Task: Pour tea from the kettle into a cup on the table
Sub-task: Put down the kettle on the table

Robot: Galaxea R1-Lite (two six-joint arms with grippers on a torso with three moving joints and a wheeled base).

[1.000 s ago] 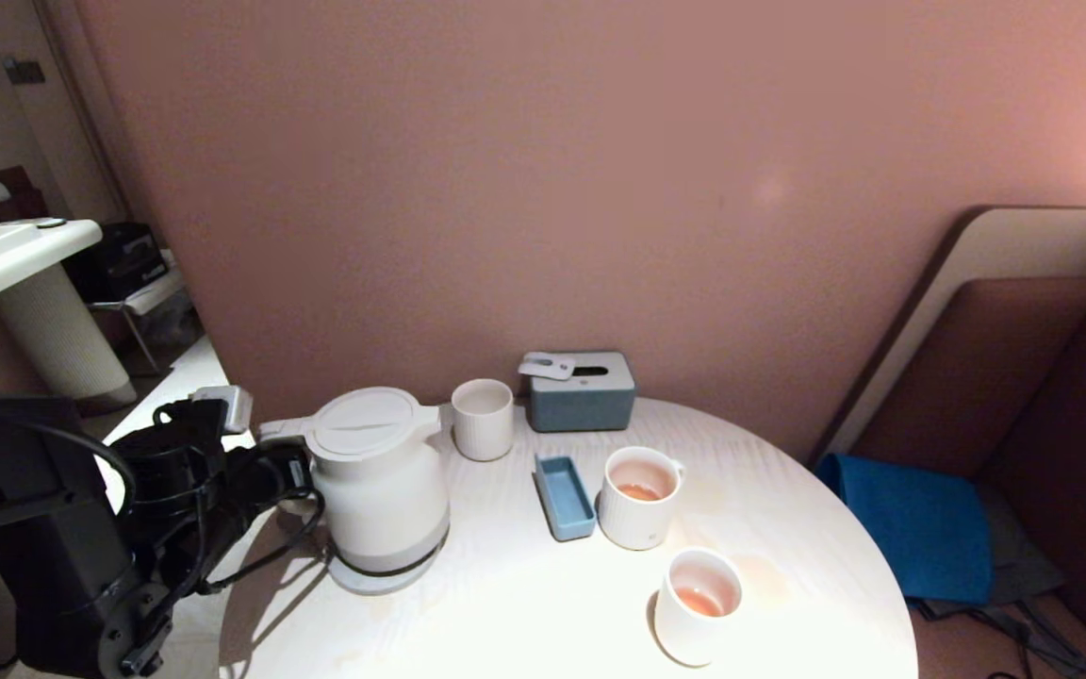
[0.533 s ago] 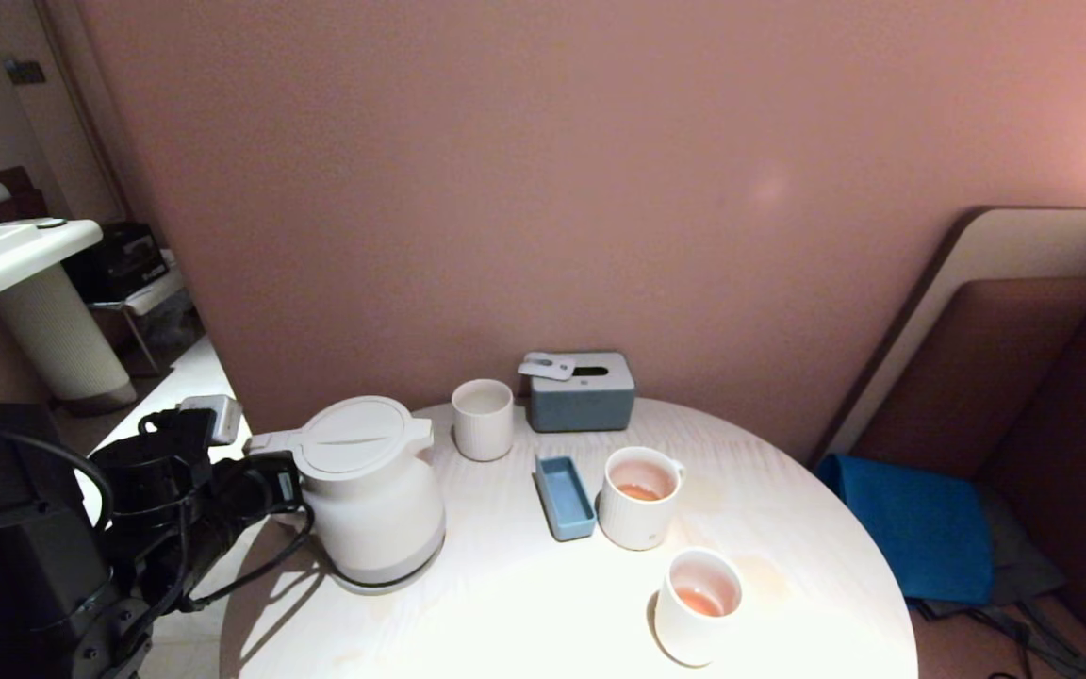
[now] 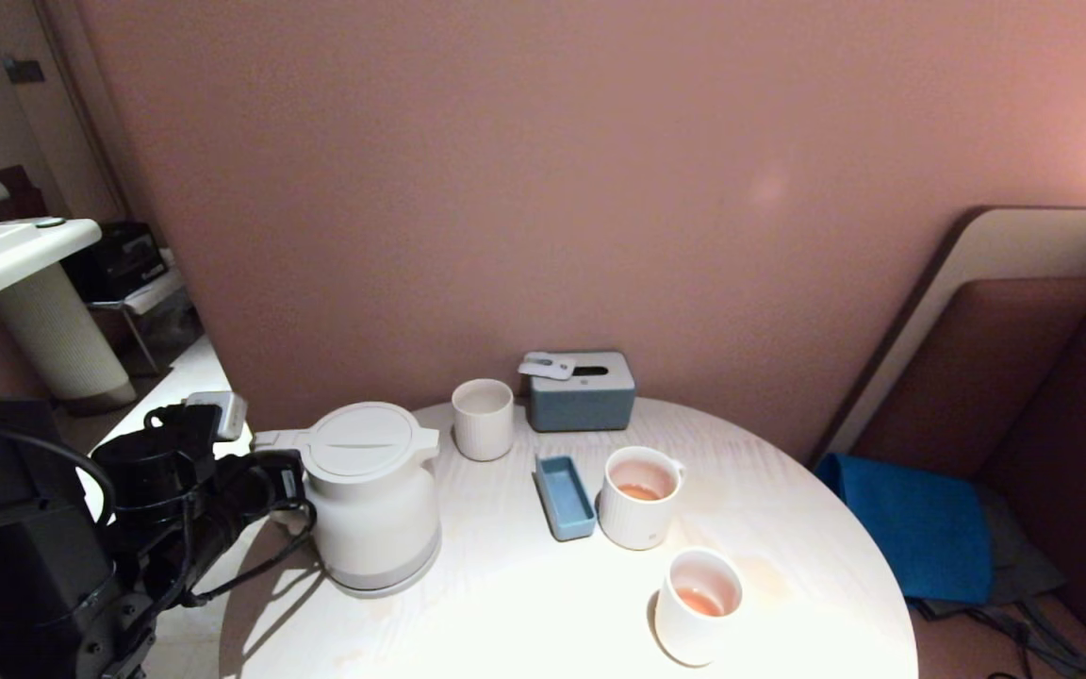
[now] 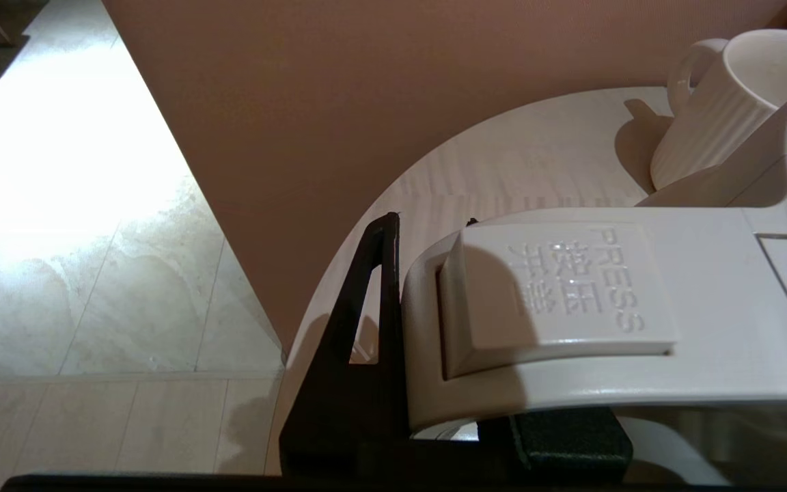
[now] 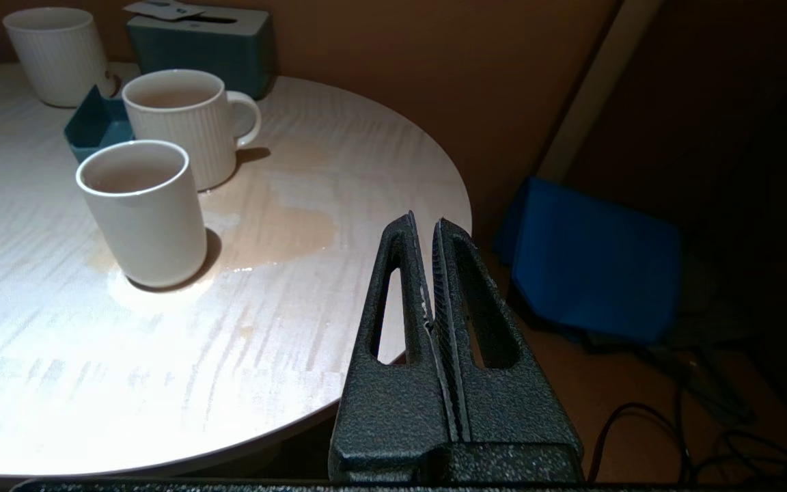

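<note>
The cream-white kettle (image 3: pixel 369 500) stands upright at the table's (image 3: pixel 524 613) left side. My left gripper (image 3: pixel 281 483) is shut on its handle from the left. In the left wrist view one black finger (image 4: pixel 373 307) lies against the kettle handle (image 4: pixel 571 294), with the gripper (image 4: pixel 430 223) closed round it. The ribbed cup (image 3: pixel 639 497) stands mid-table, apart from the kettle, with pale orange tea (image 3: pixel 639 491) in it. My right gripper (image 5: pixel 423 222) is shut and empty, beside the table's near right edge (image 5: pixel 393 355).
A smooth white cup (image 3: pixel 699 604) holding tea stands near the front edge. A second ribbed white cup (image 3: pixel 483 418), a blue-grey tissue box (image 3: pixel 582 391) and a small blue tray (image 3: pixel 564 497) sit behind. A wet patch (image 5: pixel 277 219) lies by the cups. A grey base disc (image 3: pixel 369 587) sits under the kettle.
The kettle was tilted above its grey base; it has swung level and shifted slightly left, and now stands upright over the base. The left arm drew back with it.
</note>
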